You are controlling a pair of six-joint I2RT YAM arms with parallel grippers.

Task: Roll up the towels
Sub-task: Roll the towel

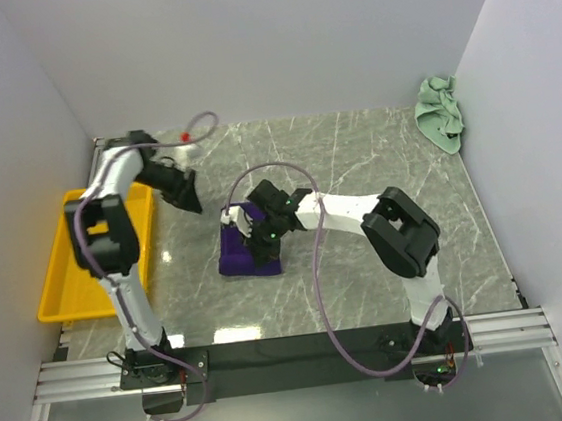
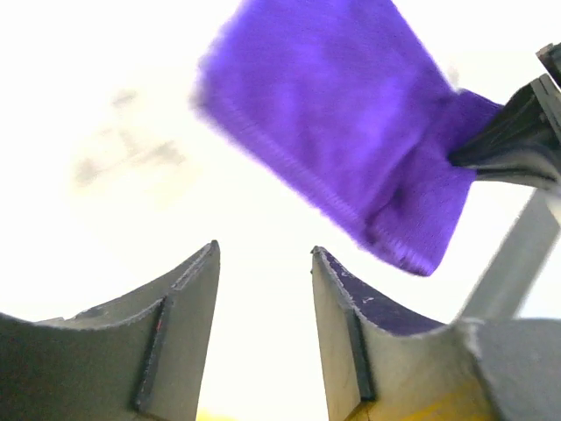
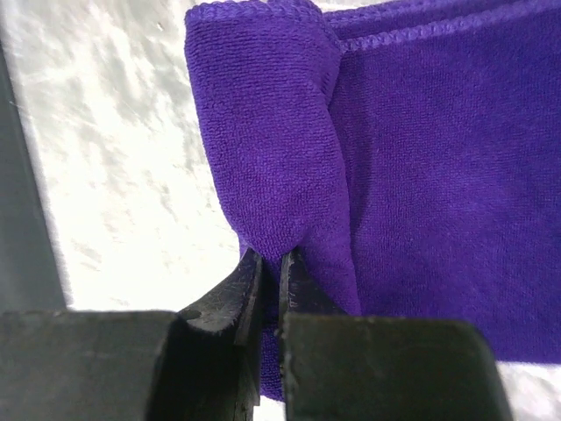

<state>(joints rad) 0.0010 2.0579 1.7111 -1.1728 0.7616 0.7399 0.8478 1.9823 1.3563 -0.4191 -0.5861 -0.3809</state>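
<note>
Purple towel (image 1: 234, 258): mid-table, partly folded. Right gripper (image 3: 267, 263): jaws pinched on its fold. Left gripper (image 2: 265, 253): half open, empty, nearby. Green towel (image 1: 440, 113): far corner, crumpled. Step: rolling purple; next move likely carries the fold over.

1. The table (image 1: 388, 270) had a grey-green marbled top with pale veins.
2. The purple towel (image 1: 235, 253) lay folded left of centre (well apart from the other cloth).
3. The mint green towel (image 1: 440, 113) sat crumpled in the far right corner.
4. The yellow tray (image 1: 57, 294) rested along the left edge, its long side running near to far.
</note>
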